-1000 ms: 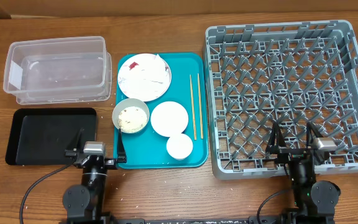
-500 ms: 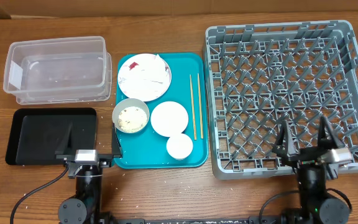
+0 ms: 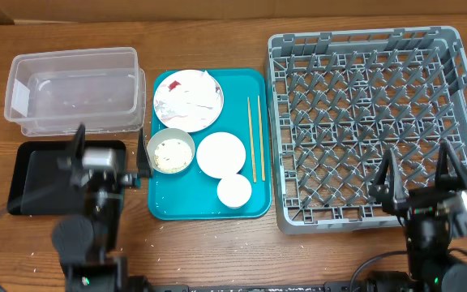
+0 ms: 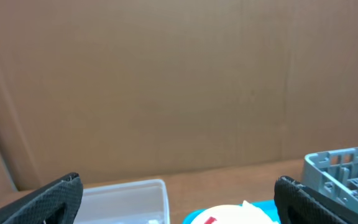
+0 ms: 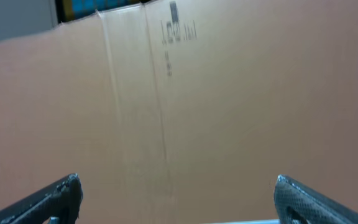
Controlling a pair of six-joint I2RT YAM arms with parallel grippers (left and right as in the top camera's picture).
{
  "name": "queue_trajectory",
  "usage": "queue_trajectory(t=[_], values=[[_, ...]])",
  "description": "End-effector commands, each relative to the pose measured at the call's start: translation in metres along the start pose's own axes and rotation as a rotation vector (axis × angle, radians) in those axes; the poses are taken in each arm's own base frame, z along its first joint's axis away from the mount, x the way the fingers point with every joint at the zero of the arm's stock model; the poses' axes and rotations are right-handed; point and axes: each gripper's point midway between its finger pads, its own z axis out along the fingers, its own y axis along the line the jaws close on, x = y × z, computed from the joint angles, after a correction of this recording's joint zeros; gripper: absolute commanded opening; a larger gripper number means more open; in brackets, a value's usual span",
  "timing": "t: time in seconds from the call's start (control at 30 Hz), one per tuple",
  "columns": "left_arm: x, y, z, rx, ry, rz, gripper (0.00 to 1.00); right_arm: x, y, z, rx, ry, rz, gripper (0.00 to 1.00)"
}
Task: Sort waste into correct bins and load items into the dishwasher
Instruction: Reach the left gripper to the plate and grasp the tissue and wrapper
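On the teal tray (image 3: 209,209) sit a large plate (image 3: 169,109) holding a red-stained napkin (image 3: 197,97), a bowl with rice scraps (image 3: 170,152), a smaller plate (image 3: 220,154), a small cup (image 3: 234,190) and two chopsticks (image 3: 254,138). The clear tub (image 3: 73,89) and the black tray (image 3: 39,174) lie to the left, and the grey dish rack (image 3: 379,97) to the right. My left gripper (image 3: 110,150) hovers open over the black tray's right end, near the bowl. My right gripper (image 3: 416,174) is open above the rack's front edge. Both are empty.
The left wrist view shows my left gripper (image 4: 178,180) facing a cardboard wall (image 4: 166,81), with the tub (image 4: 129,196), the plate's napkin (image 4: 235,214) and a rack corner (image 4: 344,171) low in frame. Between the fingertips of my right gripper (image 5: 178,178) there is only cardboard (image 5: 179,93).
Both arms have risen from near the table's front edge. The left gripper moved back and left over the black tray. The right gripper moved right. Both stayed open.
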Motion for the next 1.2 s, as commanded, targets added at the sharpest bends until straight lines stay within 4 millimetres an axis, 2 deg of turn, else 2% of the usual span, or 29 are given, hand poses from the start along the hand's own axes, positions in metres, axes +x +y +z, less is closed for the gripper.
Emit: queue_trajectory(t=[0.0, 0.2, 0.33, 0.5, 0.63, 0.77, 0.87, 1.0, 1.17], values=[[-0.025, -0.008, 0.029, 0.085, 0.052, -0.013, 1.0, -0.013, 0.006, 0.014, -0.014, 0.06, 0.002, 1.0], [-0.024, -0.006, 0.083, 0.138, 0.332, -0.069, 1.0, -0.004, 0.005, 0.043, 0.004, 0.262, 0.034, 1.0], [-0.017, -0.004, 0.111, 0.154, 0.508, -0.101, 1.0, 0.007, 0.0, 0.061, 0.037, 0.406, 0.056, 1.0], [0.0, -0.032, 0.133, 0.329, 0.765, -0.088, 1.0, 0.026, -0.007, 0.079, 0.078, 0.582, 0.084, 1.0], [0.015, -0.055, 0.152, 0.437, 0.852, -0.13, 1.0, 0.04, -0.011, 0.092, 0.092, 0.662, 0.099, 1.0], [0.048, -0.088, 0.167, 0.588, 0.899, -0.216, 1.0, 0.061, -0.002, 0.096, 0.028, 0.738, 0.14, 1.0], [0.073, -0.1, 0.178, 0.612, 0.93, -0.22, 1.0, 0.073, 0.0, 0.094, 0.015, 0.783, 0.159, 1.0], [0.122, -0.102, 0.19, 0.365, 1.095, -0.36, 1.0, 0.084, -0.002, 0.088, 0.028, 0.834, 0.169, 1.0], [0.166, -0.108, 0.188, 0.08, 1.217, -0.413, 1.0, 0.091, -0.002, 0.081, 0.038, 0.871, 0.178, 1.0]])
